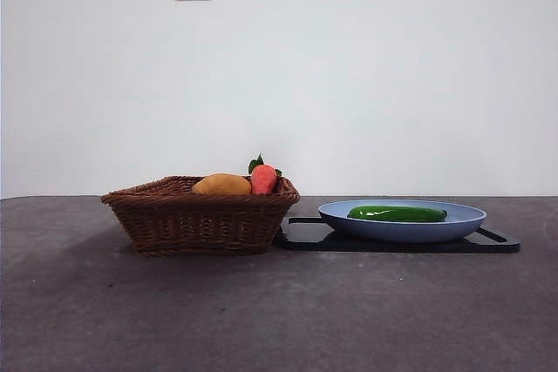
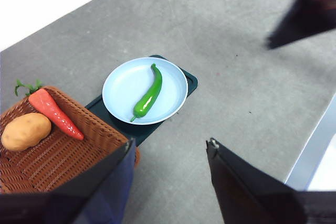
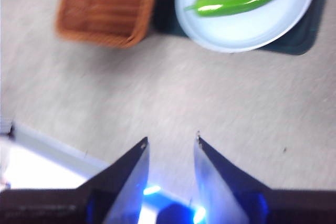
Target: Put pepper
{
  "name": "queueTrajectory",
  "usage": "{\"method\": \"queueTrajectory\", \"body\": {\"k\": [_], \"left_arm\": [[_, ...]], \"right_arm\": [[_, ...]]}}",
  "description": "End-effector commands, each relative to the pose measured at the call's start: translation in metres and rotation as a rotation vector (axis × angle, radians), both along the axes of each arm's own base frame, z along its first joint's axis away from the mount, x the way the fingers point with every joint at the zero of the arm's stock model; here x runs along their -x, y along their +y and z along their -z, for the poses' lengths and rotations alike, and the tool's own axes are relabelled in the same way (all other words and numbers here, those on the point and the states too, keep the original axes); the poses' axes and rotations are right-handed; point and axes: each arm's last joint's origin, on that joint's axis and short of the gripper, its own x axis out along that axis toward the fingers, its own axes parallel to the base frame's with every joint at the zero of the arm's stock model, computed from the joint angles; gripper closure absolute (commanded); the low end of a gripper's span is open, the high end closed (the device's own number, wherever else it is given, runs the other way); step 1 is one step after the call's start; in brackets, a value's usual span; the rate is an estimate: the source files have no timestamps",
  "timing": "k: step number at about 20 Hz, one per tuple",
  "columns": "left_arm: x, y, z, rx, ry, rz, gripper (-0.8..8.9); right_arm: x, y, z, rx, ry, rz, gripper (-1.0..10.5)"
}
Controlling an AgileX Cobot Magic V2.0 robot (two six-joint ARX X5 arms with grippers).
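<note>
Presently catalogued: one pepper (image 1: 397, 213), long and glossy green, lay across a pale blue plate (image 1: 453, 226) set on a dark tray (image 1: 497, 243), touching no gripper. Beside the tray stood a wicker basket (image 1: 196, 224) holding a red-orange vegetable (image 1: 263, 179) and a yellow-orange potato (image 1: 221, 185). Left gripper (image 2: 170, 148): jaws part open, empty, above the table. Right gripper (image 3: 170, 141): jaws parted, empty, well clear of the plate.

The left gripper (image 2: 170, 148) has two broad black jaws tapering to pointed tips. The right gripper's (image 3: 170, 141) black jaws are similar, with blue light glowing at their base.
</note>
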Motion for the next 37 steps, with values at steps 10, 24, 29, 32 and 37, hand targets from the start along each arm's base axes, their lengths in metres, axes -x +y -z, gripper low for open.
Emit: {"method": "queueTrajectory", "body": {"k": [10, 24, 29, 32, 37], "left_arm": [[0.001, -0.003, -0.002, -0.013, -0.003, 0.015, 8.05], [-0.002, 0.000, -0.003, -0.039, -0.050, -0.010, 8.05], [-0.014, 0.046, -0.037, 0.097, -0.303, -0.231, 8.05], [-0.002, 0.090, -0.052, 0.192, -0.453, -0.304, 8.05], [0.021, 0.139, -0.015, 0.279, -0.747, -0.543, 8.05]], "right_arm": [[0.041, -0.003, -0.016, 0.004, -0.083, -0.072, 9.4], [0.040, -0.003, -0.016, -0.001, -0.082, -0.059, 9.4], [0.040, -0.003, -0.016, -0.001, -0.081, -0.059, 9.4], [0.040, -0.003, -0.016, -0.001, -0.082, -0.059, 9.4], [0.040, -0.003, -0.016, -0.001, -0.082, -0.059, 9.4]]}}
